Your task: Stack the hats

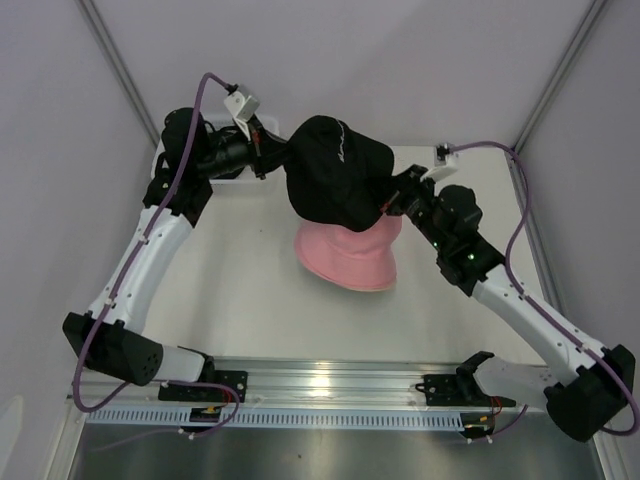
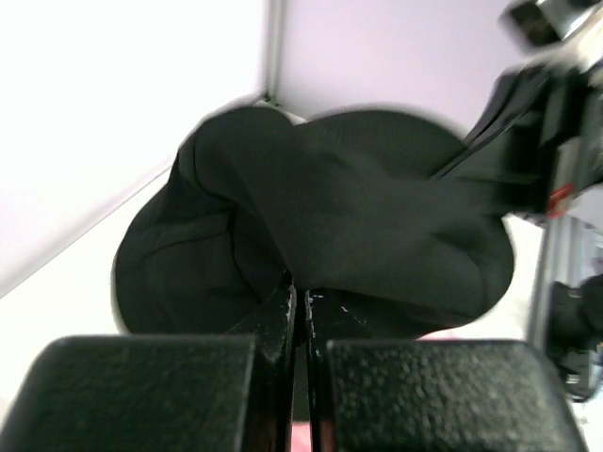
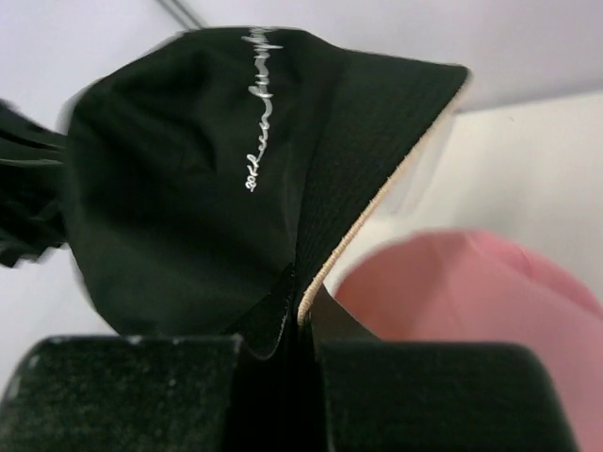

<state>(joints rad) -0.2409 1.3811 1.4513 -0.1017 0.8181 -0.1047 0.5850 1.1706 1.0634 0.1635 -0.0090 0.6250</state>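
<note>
A black hat (image 1: 335,172) with a small white embroidered mark hangs in the air between both arms, above a pink hat (image 1: 348,255) that lies on the table. My left gripper (image 1: 278,152) is shut on the black hat's left brim (image 2: 283,245). On the hat's right side my right gripper (image 1: 392,200) is shut on its brim (image 3: 311,282), whose edge has a beige trim. The pink hat (image 3: 471,301) shows below the black one in the right wrist view.
A white basket (image 1: 225,178) sits at the back left, mostly hidden behind the left arm. White walls and metal frame posts close in the table on the left, right and back. A metal rail (image 1: 330,385) runs along the near edge.
</note>
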